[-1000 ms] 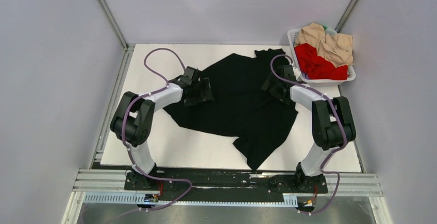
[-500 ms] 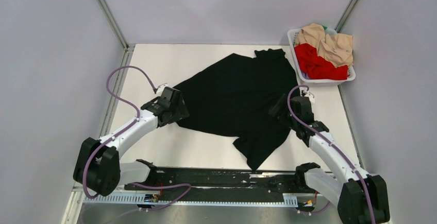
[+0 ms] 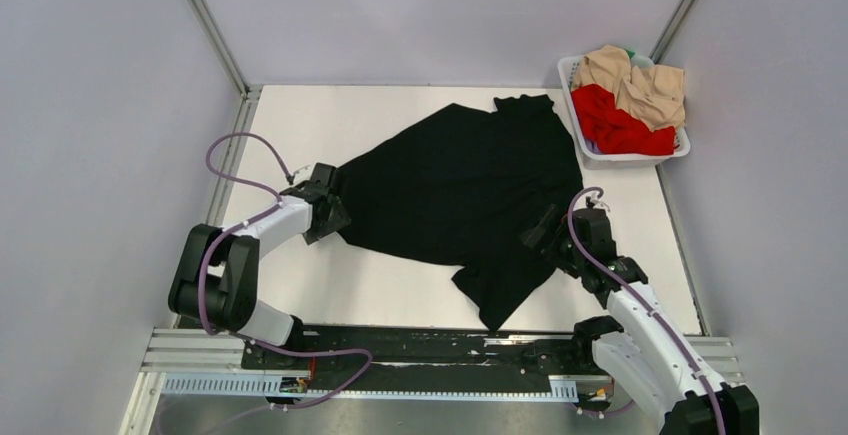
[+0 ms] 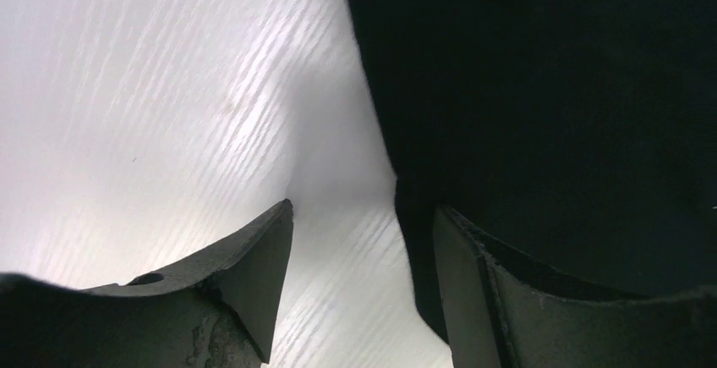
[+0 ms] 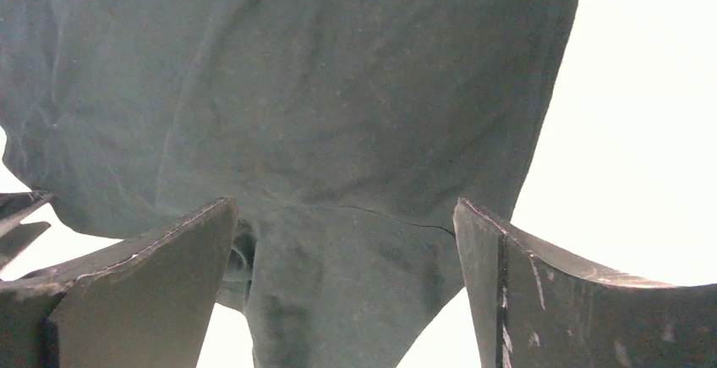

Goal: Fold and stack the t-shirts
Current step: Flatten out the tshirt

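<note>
**A:** Left end effector [image 4: 363, 209]?

**B:** Half-wide, gripping nothing. It sits low on the bench [image 3: 300, 120], with one finger at the edge of the black shirt [image 3: 460, 185]. The right end effector [image 5: 342, 207] gapes wide over the cloth, also empty.

**A:** Best way to grab?

**B:** I'd catch one layer at each side, then draw the two apart (the shirt lies skewed and rumpled).

**A:** Room?

**B:** Open bench to the left and near. The basket [image 3: 566, 77] holding the red shirt [image 3: 615, 127] and beige shirt [image 3: 640, 85] crowds the far right corner.

White table [image 3: 300, 125], enclosed booth.
White plastic basket [image 3: 636, 158] sits at table's far right corner; grey walls [image 3: 100, 105] on three sides; aluminium rail [image 3: 190, 353] along near edge.
</note>
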Motion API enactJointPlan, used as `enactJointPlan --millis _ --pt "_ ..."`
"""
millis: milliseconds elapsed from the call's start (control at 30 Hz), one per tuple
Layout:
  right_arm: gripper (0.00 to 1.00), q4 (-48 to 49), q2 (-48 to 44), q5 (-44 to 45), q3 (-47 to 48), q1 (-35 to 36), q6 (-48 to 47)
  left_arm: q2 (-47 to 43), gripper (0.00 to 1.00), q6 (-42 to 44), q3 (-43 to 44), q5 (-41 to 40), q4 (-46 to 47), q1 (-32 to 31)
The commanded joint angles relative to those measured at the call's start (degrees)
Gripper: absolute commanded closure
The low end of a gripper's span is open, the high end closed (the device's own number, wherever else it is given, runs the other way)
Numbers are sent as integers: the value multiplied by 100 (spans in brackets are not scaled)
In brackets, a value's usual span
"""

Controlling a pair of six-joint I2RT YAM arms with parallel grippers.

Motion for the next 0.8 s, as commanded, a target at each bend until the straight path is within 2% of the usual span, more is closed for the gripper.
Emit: enactJointPlan --millis 0,200,533,667,767 --pt "0 -79 109 13 72 25 17 379 33 -41 336 46 498 57" --pt "0 -122 283 248 104 26 0 933 40 3 545 249 769 58" --pt "0 -168 472 411 224 21 -9 1522 45 235 1114 540 1169 58" --pt "0 -207 481 502 254 20 -18 1837 54 319 1483 602 1149 58" --pt "0 -221 472 557 276 19 -38 2059 64 381 1744 583 1121 58"
